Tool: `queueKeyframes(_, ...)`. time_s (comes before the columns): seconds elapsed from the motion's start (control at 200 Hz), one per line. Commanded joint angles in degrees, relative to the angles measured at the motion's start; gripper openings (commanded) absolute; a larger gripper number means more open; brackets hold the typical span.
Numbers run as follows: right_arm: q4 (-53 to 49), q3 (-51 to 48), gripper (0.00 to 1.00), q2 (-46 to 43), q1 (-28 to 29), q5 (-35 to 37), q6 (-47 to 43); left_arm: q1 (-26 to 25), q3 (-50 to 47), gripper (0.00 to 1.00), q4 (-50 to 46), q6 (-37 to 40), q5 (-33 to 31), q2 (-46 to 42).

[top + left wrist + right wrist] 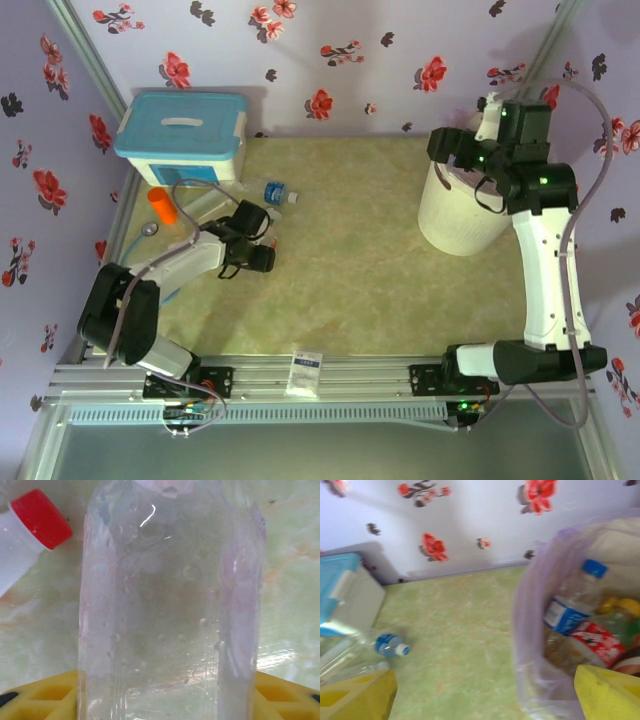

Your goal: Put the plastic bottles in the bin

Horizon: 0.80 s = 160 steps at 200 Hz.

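Left gripper (250,245) sits low at the table's left side, with a clear bottle (165,605) between its yellow fingers (40,697); can't tell if it's clamped. Red-capped bottle (35,525) lies just beside, blue-labelled bottle (278,192) near the white box (180,135). Right gripper (482,695) is spread wide and empty at the bin (460,225) rim, with binned bottles (570,612) inside. Bare tabletop (370,270) lies between the arms.
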Motion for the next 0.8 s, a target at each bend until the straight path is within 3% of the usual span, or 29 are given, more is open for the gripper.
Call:
queueKeyframes(0.0, 3.9, -3.3, 0.92, -2.7, 3.9, -4.4, 4.0, -0.8, 0.4, 0.56, 1.7, -0.1, 1.9, -4.9)
queueKeyframes(0.205, 13.7, -13.7, 0.91, -4.1, 11.9, -8.2, 10.6, -1.1, -6.6, 0.34, 17.7, -2.4, 7.9, -15.3)
queueKeyframes(0.315, 22.9, -20.2, 0.91, -2.7, 15.3, -14.1, 14.3, -1.3, -11.1, 0.26, 27.5, -4.2, 11.3, -19.6)
queueKeyframes(0.48, 40.5, -27.0, 0.93, 1.4, 21.2, -19.0, 22.5, -1.9, -14.7, 0.25, 34.0, -5.4, 14.7, -21.7)
queueKeyframes(0.595, 45.3, -27.3, 0.93, 6.6, 24.4, -16.4, 24.2, -3.1, -16.5, 0.25, 37.8, -5.9, 15.7, -22.1)
queueKeyframes(0.795, 52.6, -26.6, 0.89, 15.6, 27.3, -19.7, 30.2, -4.2, -17.4, 0.23, 40.1, -7.2, 15.8, -21.7)
